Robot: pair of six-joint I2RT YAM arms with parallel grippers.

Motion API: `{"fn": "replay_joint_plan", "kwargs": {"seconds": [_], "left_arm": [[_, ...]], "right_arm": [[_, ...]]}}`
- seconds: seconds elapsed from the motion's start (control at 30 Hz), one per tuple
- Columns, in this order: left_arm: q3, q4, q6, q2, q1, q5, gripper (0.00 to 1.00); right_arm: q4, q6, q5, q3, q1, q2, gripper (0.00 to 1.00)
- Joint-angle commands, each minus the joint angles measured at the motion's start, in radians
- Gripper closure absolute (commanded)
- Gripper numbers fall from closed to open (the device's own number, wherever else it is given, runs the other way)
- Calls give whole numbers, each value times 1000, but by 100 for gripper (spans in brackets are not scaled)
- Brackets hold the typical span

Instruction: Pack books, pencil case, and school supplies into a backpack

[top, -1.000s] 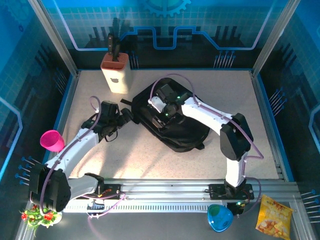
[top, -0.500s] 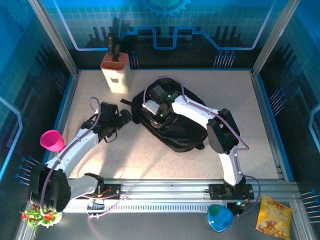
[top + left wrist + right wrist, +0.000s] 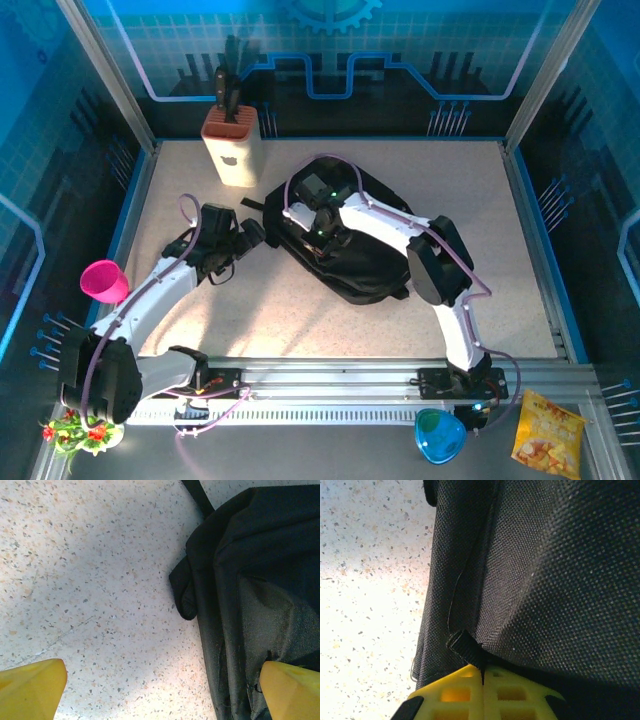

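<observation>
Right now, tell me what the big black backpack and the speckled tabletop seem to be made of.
Large black soft backpack: woven synthetic fabric, probably nylon or polyester; matte, with a coarse visible weave and stitched seams.
Pale speckled tabletop: looks like terrazzo or a stone-pattern laminate; smooth, with scattered brown and grey flecks.

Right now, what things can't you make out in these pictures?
- Inside the backpack: black fabric hides it in every view.
- Backpack's top end, top view: the right arm lies over it.
- What the shut right jaws pinch, right wrist view: the black tab runs under the yellow fingers, so the grip itself is hidden.
- Snack bag print, top view: too small to read.
</observation>
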Motion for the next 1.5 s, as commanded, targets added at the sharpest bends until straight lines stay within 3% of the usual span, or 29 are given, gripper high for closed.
{"fn": "replay_joint_plan", "kwargs": {"seconds": [0.0,0.23,0.5,0.63,0.87,1.23,1.47], "left_arm": [[-7,46,-4,15,9,101,2],[-15,222,-64,66,-12,364,19],[2,434,-159,185,-152,459,38],[36,517,-207,278,-182,502,45],[56,584,-249,325,-187,504,51],[25,499,-231,200,-182,382,59],[22,446,-241,165,-181,327,54]], "right_arm": [[72,46,-3,-51,0,-127,100],[181,175,-42,-170,-35,-275,100],[284,295,-167,-271,-56,-402,100],[322,329,-229,-301,-62,-433,100],[337,353,-243,-326,-71,-433,100],[346,379,-226,-339,-89,-425,100],[360,391,-240,-350,-98,-424,100]]}}
